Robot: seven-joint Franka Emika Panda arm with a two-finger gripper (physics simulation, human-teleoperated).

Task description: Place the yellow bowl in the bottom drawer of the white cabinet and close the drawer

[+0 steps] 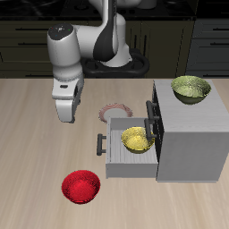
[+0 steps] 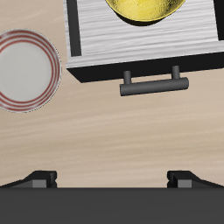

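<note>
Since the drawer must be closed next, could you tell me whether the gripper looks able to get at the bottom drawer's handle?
Probably yes. The gripper hangs open above bare table, facing the bottom drawer, and nothing lies between its fingers and the handle. The plate sits off to one side.

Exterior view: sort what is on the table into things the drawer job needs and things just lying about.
Needed for the job:
- small bright yellow round bowl, already in the drawer
- open light-grey bottom drawer with dark bar handle
- boxy grey-white cabinet
- two-finger gripper, near the drawer's handle

Just lying about:
- red bowl
- duller olive-yellow bowl on the cabinet's top
- red-rimmed plate
</note>
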